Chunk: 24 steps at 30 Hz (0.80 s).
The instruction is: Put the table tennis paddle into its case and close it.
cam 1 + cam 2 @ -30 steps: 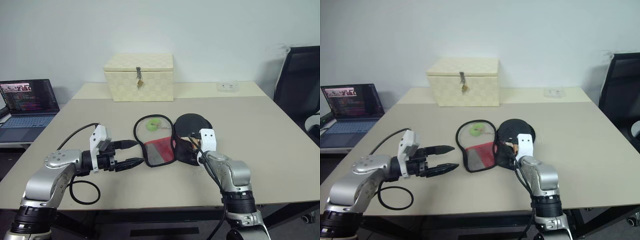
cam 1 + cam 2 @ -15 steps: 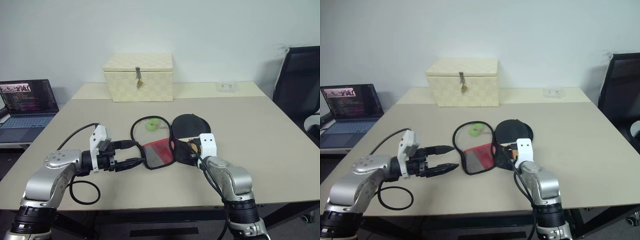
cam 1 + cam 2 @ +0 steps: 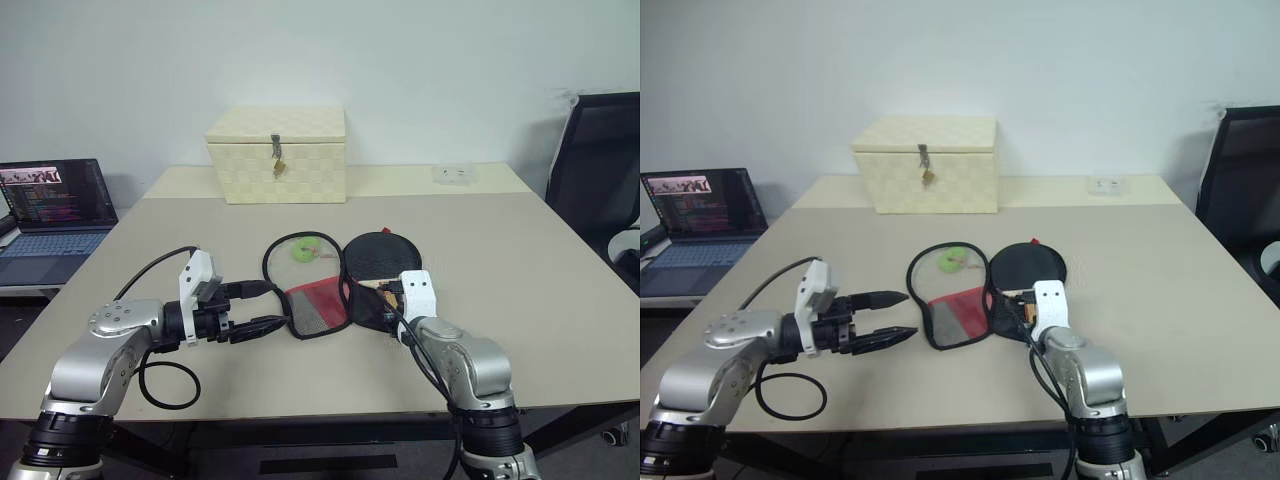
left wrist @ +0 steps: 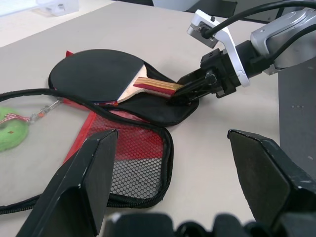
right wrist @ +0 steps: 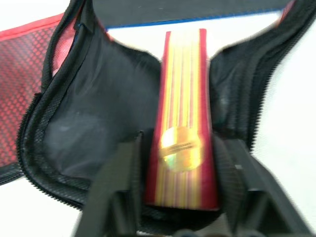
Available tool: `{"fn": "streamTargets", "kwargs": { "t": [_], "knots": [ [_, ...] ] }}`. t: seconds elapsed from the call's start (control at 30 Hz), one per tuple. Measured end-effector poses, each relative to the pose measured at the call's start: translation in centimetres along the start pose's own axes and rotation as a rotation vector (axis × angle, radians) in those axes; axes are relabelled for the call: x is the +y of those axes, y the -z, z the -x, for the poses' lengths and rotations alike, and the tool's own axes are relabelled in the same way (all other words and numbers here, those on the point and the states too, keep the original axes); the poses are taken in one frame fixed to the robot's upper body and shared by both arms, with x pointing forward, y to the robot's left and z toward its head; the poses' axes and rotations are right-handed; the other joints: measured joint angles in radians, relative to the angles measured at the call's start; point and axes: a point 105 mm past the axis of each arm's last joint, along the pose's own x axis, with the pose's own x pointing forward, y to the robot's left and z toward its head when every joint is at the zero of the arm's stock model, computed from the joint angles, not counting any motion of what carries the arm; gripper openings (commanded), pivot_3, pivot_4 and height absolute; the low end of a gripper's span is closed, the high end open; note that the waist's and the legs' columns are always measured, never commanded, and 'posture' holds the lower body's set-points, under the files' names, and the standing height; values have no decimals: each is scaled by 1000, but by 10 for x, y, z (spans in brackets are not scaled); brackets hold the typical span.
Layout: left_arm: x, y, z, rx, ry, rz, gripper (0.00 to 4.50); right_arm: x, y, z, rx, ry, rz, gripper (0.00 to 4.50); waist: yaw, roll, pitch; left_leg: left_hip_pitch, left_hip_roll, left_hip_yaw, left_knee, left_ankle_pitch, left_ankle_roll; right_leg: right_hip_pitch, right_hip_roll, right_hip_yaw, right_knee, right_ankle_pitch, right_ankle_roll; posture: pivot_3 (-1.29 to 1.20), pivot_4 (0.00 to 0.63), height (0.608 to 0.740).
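1. Nearest me, my right gripper [image 4: 190,91] is at the handle end of the table tennis paddle [image 4: 106,74]. In the right wrist view its two fingers flank the striped wooden handle closely on both sides; I read that as a grasp on the handle, though I cannot see how firm it is.

2. What has just changed: over the last second the paddle's black face has gone from standing tilted above the case [image 3: 320,290] to lying flatter, its head pointing toward 12 o'clock and its handle toward 6. The right gripper has drawn slightly back toward me with it.

3. The paddle now rests on the black half of the open case, handle sitting in the narrow neck of the pouch. My judgement: insertion is nearly finished, and closing is what remains.

4. At about 9 o'clock from the paddle, the red mesh half lies flat on the tabletop [image 3: 520,260], unfolded, with the zipper fully undone.

5. My left gripper [image 3: 262,306] has stayed put, released and wide, empty, just beside the mesh flap's near edge. It looks well placed to fold that flap over.

6. Farther off, at 11 o'clock from the paddle, a small green charm tied to the zipper pull [image 3: 304,251] lies inside the looped zipper edge; it may interfere when the flap swings across.
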Motion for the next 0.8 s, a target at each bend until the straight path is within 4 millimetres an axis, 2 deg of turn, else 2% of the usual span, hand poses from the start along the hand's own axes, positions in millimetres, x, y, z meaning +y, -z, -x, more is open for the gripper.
{"fn": "streamTargets", "kwargs": {
  "t": [0.03,0.07,0.1,0.3,0.47,0.57,0.67,0.8],
  "knots": [
    [0,0,0,0,0,1,3889,2,0,0,0,-7,5,2970,0,0,0,0,0,0,0,0,0,0,0,0,0,0,0,0,150,740],
    [0,0,0,0,-1,2,3889,3,0,0,1,-12,9,3416,0,0,0,0,0,0,0,0,0,0,0,0,0,0,0,0,150,740],
    [0,0,0,0,-1,2,3889,4,0,0,2,-21,14,3574,0,0,0,0,0,0,0,0,0,0,0,0,0,0,0,0,150,740],
    [1,1,0,3,-10,4,3889,13,-1,6,5,-103,130,3574,0,0,0,0,0,0,0,0,0,0,0,0,0,0,0,0,150,740],
    [13,9,3,27,-82,21,3889,10,-32,24,-103,-177,226,3574,0,0,0,0,0,0,0,0,0,0,0,0,0,0,0,0,150,740],
    [29,16,4,40,-166,27,3889,3,-47,45,-142,-302,274,3574,4,0,0,0,-1,0,0,0,0,1,0,-2,-1,0,0,0,150,740],
    [45,28,8,78,-244,30,3295,4,-55,65,-155,-427,308,3606,6,0,0,0,-1,0,0,0,0,1,0,-2,-1,0,0,0,150,740],
    [68,49,10,165,-332,17,1867,3,-58,87,-148,-537,374,3606,7,0,0,0,-1,0,1,0,0,1,0,-2,-1,0,0,0,150,740]
  ]
}}
